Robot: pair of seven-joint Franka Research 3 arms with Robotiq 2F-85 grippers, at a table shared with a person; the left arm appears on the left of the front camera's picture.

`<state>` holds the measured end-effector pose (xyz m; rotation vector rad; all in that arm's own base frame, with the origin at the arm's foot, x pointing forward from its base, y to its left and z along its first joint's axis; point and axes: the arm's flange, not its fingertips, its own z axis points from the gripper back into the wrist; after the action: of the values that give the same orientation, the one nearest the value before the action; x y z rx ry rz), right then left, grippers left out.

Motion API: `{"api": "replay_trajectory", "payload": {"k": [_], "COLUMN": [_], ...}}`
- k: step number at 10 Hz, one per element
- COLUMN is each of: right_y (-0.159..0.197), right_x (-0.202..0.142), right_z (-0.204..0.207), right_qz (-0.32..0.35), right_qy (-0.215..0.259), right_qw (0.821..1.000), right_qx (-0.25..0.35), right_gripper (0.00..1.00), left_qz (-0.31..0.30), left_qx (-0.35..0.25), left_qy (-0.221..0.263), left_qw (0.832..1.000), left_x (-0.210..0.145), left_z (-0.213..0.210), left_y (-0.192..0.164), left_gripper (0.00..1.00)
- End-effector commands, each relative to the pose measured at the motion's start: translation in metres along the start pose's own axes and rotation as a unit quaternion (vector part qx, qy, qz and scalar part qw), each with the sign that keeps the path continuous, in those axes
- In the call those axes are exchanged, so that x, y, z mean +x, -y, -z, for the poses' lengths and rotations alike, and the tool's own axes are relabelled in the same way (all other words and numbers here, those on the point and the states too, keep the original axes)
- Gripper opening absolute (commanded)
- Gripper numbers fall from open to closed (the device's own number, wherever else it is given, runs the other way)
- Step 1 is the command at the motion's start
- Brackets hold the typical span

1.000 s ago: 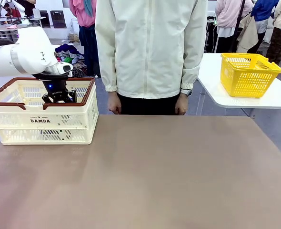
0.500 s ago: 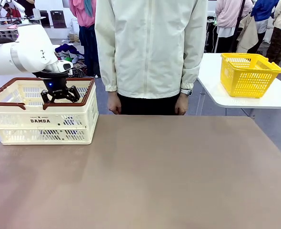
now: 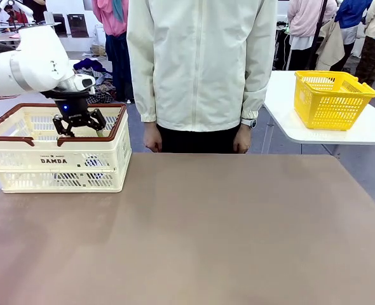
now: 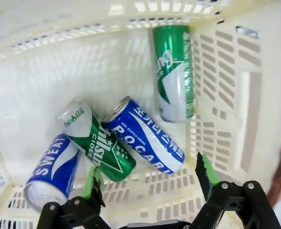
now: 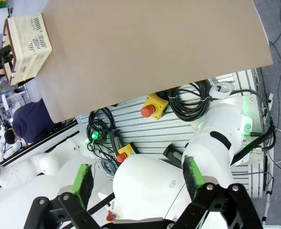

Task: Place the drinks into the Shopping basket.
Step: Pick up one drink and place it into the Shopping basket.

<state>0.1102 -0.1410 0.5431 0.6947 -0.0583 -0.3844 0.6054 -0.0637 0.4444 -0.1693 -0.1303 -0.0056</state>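
The cream Shopping basket (image 3: 22,143) with a brown rim stands at the table's far left. Several drinks lie on its floor in the left wrist view: a green can (image 4: 175,71) by the slotted wall, a blue can (image 4: 147,136) in the middle, a second green can (image 4: 100,145) beside it, and another blue can (image 4: 52,169) in the corner. My left gripper (image 3: 79,127) hangs open over the basket, level with its rim, holding nothing; its green pads (image 4: 94,183) frame the cans below. My right gripper (image 5: 136,171) is open and empty, high above the robot's base.
A person in a pale jacket (image 3: 200,63) stands at the far edge, hands down by the brown table (image 3: 194,235). A yellow basket (image 3: 330,98) sits on a white side table at the right. From the right wrist, the Shopping basket (image 5: 28,36) appears at the table's corner.
My left gripper went from half open, low inside the basket, to open and has risen to about rim height. The right arm has not moved.
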Motion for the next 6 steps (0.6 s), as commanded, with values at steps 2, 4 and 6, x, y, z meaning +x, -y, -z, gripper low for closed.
{"api": "replay_trajectory", "payload": {"k": [2,4,6], "right_y": [0.004,0.004,0.004], "right_x": [-0.009,-0.009,-0.009], "right_z": [-0.003,-0.003,-0.003], "right_qz": [-0.011,-0.011,-0.011], "right_qy": [0.0,0.0,0.0], "right_qw": [1.0,1.0,1.0], "right_qx": [0.007,0.007,0.007], "right_gripper": [1.0,1.0,1.0], "left_qz": [0.018,0.092,0.129], "left_qx": [-0.114,-0.214,-0.327], "left_qy": [-0.01,-0.041,-0.064], "left_qw": [0.993,0.972,0.934], "left_x": [-0.027,-0.072,-0.111], "left_z": [-0.072,-0.121,-0.142], "left_y": [-0.017,-0.04,-0.084], "left_gripper": [1.0,1.0,1.0]}}
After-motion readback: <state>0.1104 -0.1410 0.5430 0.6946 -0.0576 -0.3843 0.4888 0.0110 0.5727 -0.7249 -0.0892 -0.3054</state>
